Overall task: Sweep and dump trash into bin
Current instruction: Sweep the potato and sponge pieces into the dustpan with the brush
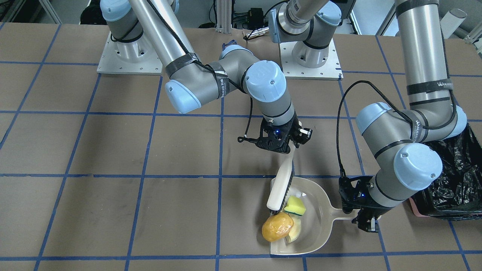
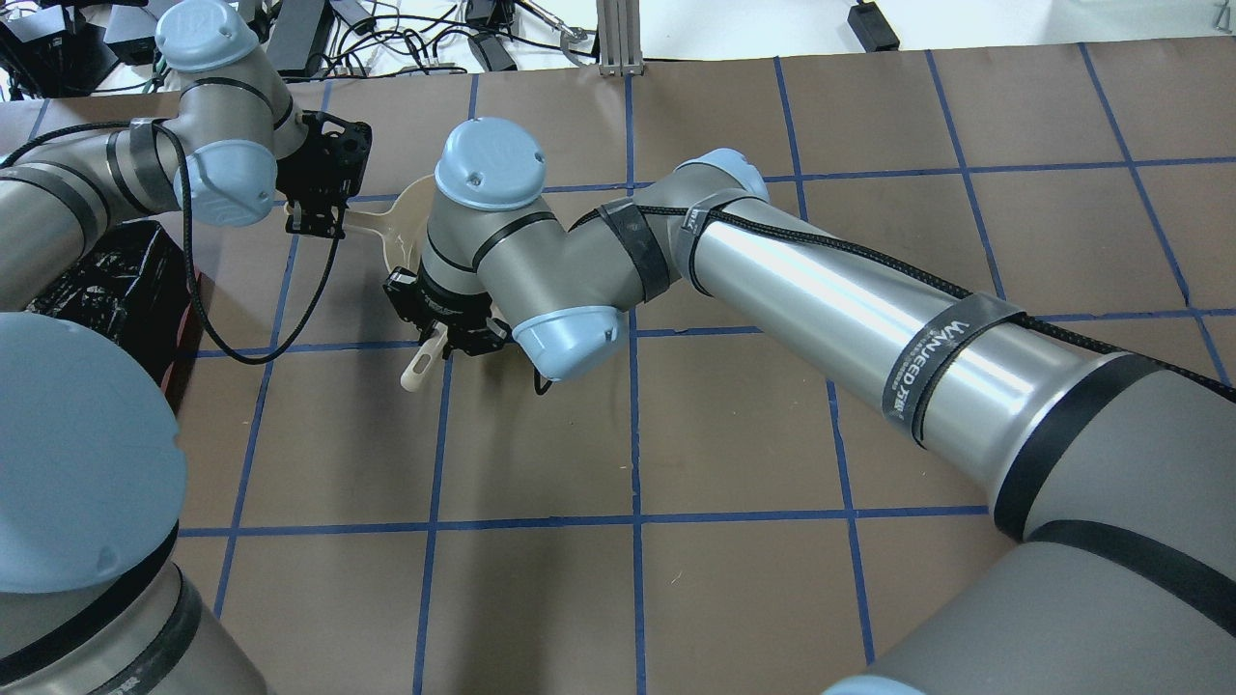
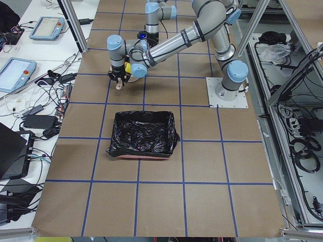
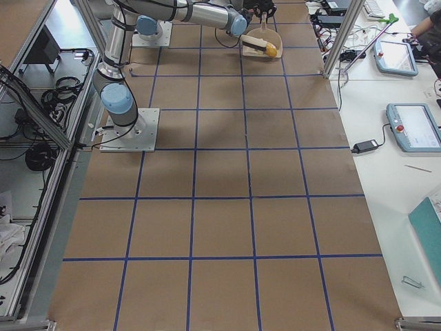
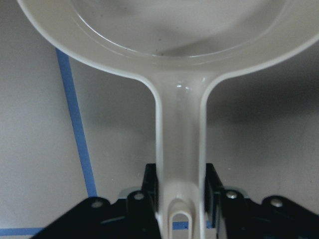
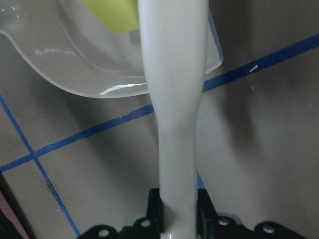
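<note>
Trash [image 1: 281,223] sits in the dustpan, with the brush [image 1: 280,188] beside it. Left gripper [image 1: 363,222] clamps the pan handle to keep it flat; right gripper [image 1: 292,148] clamps the brush handle. Bin [image 1: 453,180] waits near.

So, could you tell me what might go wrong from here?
The brown lump sits on the dustpan's open lip, partly over the edge; it could roll off when the left gripper lifts.
The brush, held by the right gripper, lies in the pan by the sponge; lifting before it clears may knock things out.
The bin stands close beside the left arm; a tight swing could snag its black bag.
</note>
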You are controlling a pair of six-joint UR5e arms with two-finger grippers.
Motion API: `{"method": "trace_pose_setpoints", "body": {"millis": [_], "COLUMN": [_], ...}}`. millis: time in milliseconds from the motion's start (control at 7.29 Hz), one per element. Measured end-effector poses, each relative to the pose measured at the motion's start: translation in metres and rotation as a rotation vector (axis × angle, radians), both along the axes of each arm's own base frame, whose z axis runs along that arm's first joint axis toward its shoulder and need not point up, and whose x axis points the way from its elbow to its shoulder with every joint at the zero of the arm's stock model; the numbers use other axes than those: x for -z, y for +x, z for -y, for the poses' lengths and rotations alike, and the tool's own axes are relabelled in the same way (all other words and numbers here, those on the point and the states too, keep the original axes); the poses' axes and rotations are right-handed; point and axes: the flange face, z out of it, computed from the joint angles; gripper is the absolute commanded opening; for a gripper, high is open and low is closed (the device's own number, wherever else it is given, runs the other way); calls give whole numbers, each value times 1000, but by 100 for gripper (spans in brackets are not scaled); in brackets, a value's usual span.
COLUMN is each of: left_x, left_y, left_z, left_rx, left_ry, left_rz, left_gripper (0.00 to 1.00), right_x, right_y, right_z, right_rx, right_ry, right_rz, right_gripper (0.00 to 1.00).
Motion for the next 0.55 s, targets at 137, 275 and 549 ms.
{"method": "trace_pose_setpoints", "body": {"millis": [137,275,549], "left_x": [0,1,2], "left_y": [0,-1,-1], "left_z": [0,0,0], "left_rx": [1,1,1], "left_ry": [0,1,2], "left_rz": [0,0,0], "left_gripper": [0,0,0], "right_x": [0,0,-10], "right_y": [3,1,-10], "right_z": [-3,-5,-10], "right_rx": [-5,-6,-33], "right_ry": [1,2,5], "right_rz": [-6,-33,-123], "right_gripper": [0,0,0]}}
